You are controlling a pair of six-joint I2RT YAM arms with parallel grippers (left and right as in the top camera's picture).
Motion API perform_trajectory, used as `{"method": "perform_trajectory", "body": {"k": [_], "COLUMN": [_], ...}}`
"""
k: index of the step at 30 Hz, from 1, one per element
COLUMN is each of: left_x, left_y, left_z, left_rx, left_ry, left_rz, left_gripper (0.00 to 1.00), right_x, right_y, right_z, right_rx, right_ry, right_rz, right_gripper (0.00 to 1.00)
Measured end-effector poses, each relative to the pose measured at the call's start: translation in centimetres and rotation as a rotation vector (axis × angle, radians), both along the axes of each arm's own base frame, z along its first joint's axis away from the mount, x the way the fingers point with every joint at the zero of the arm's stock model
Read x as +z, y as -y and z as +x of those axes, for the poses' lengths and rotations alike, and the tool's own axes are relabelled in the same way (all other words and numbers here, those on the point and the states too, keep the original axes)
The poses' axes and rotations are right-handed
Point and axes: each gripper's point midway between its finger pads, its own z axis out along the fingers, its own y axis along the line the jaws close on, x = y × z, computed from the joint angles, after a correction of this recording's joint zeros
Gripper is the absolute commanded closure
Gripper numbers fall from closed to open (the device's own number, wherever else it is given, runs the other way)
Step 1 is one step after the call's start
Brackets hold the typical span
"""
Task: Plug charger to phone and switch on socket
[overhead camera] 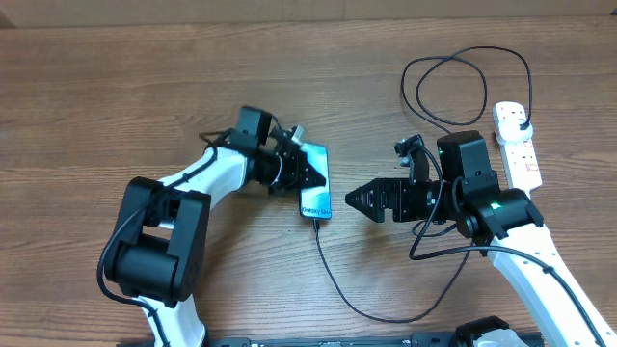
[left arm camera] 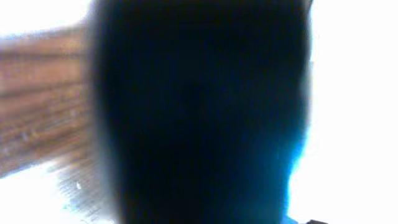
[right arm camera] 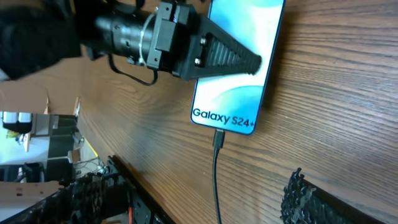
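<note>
Black and thin, the charger (right arm camera: 216, 186) lies nearest me on the wooden table (overhead camera: 116, 77), running up toward 12 o'clock until its connector tip (right arm camera: 218, 138) meets the near end of the phone (overhead camera: 321, 190). That phone is held tilted off the table by my left gripper, screen up and lit light blue, with "Galaxy S24+" printed by the connector. My right gripper (overhead camera: 352, 199) hangs at its 3 o'clock, just beside it but apart from it — its fingers are parted wide. My left gripper (overhead camera: 312, 175) reaches in from 9 o'clock, one finger (right arm camera: 230, 55) lying across the screen. Its own camera is filled by a dark blur. Farther off, at 2 o'clock, the white socket (overhead camera: 519, 154) carries the charger's plug (overhead camera: 522, 122) — the cable loops away from it toward 10 o'clock.
</note>
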Motion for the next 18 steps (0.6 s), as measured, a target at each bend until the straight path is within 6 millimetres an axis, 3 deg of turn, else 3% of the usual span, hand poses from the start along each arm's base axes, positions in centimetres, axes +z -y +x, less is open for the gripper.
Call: {"method": "perform_trajectory", "body": {"k": [8,13,18], "left_x": [-0.2,-0.5,-0.8], "left_y": [0.2,-0.2,0.1], "left_z": [1.0,1.4,3.3], "left_rx": [-0.098,-0.098,-0.078], "left_ry": [0.168,0.184,0.186], "left_rz": [0.12,0.16,0.182], "left_gripper": [0.96,0.96,0.96], "right_x": [-0.4,-0.7,-0.8], "right_y": [0.3,0.6,0.7], "right_z": [0.0,0.1,0.1], "right_rx": [-0.012,-0.025,-0.03], "right_ry": [-0.01,-0.01,-0.009], "right_rz": [-0.022,-0.044,-0.05], "right_gripper": [0.05,0.04,0.03]}}
